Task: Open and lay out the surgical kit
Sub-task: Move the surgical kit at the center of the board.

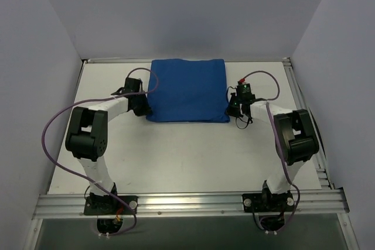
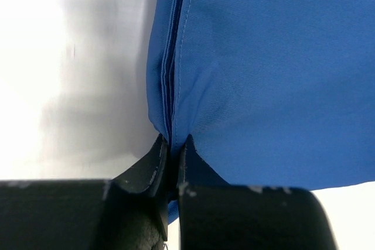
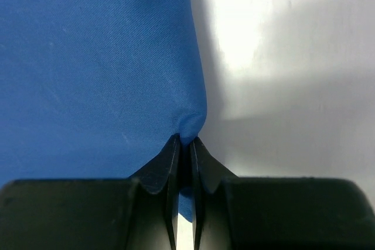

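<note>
- Wrap (image 1: 187,90): blue cloth, folded shut, lying flat on the table (image 1: 176,150), far centre.
- Left gripper (image 2: 174,143): jaws pressed together on the near-left corner of the cloth, pinching its layered edges.
- Right gripper (image 3: 185,140): jaws pressed together on the near-right corner.

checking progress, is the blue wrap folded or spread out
Folded: the blue wrap is a closed bundle, stacked layers at its edge; left gripper and right gripper pinch its corners.
</note>
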You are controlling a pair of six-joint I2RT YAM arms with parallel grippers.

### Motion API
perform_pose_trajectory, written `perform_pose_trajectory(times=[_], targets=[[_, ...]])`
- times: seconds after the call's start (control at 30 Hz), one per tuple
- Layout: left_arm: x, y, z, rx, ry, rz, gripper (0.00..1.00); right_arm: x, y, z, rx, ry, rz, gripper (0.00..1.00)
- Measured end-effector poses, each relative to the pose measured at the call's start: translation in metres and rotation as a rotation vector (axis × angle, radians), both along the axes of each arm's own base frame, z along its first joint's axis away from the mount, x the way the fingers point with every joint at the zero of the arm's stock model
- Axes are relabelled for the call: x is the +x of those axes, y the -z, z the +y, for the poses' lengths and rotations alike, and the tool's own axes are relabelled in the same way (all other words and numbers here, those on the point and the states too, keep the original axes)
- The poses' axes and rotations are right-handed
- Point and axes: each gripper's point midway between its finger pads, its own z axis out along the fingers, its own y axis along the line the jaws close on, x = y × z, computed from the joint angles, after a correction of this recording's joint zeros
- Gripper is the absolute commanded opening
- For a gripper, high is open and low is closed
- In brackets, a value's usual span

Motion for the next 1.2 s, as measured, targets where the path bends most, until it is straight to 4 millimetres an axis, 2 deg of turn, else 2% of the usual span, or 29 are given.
perform_pose_trajectory(times=[0.33, 0.53, 0.67, 0.97, 1.07, 1.1, 1.13, 1.2], targets=[[-0.091, 0.002, 0.010, -0.032, -0.074, 0.120, 0.02, -0.090, 0.002, 0.005, 0.056, -0.014, 0.089, 0.00], [-0.136, 0.001, 0.014, -0.064, -0.128, 0.183, 0.02, -0.122, -0.001, 0.006, 0.095, -0.005, 0.121, 0.00], [-0.151, 0.003, 0.016, -0.074, -0.152, 0.212, 0.02, -0.134, -0.002, 0.007, 0.116, -0.001, 0.136, 0.00], [-0.154, 0.003, 0.017, -0.074, -0.160, 0.224, 0.02, -0.145, -0.004, 0.008, 0.134, 0.018, 0.141, 0.00], [-0.154, 0.003, 0.017, -0.071, -0.161, 0.228, 0.18, -0.148, -0.004, 0.008, 0.138, 0.024, 0.144, 0.08], [-0.155, 0.003, 0.017, -0.070, -0.160, 0.230, 0.26, -0.148, -0.004, 0.008, 0.140, 0.026, 0.145, 0.16], [-0.155, 0.003, 0.018, -0.065, -0.162, 0.231, 0.39, -0.148, -0.004, 0.006, 0.133, 0.032, 0.147, 0.21], [-0.157, 0.005, 0.026, -0.029, -0.183, 0.234, 0.50, -0.152, 0.000, -0.005, 0.081, 0.062, 0.159, 0.34]])
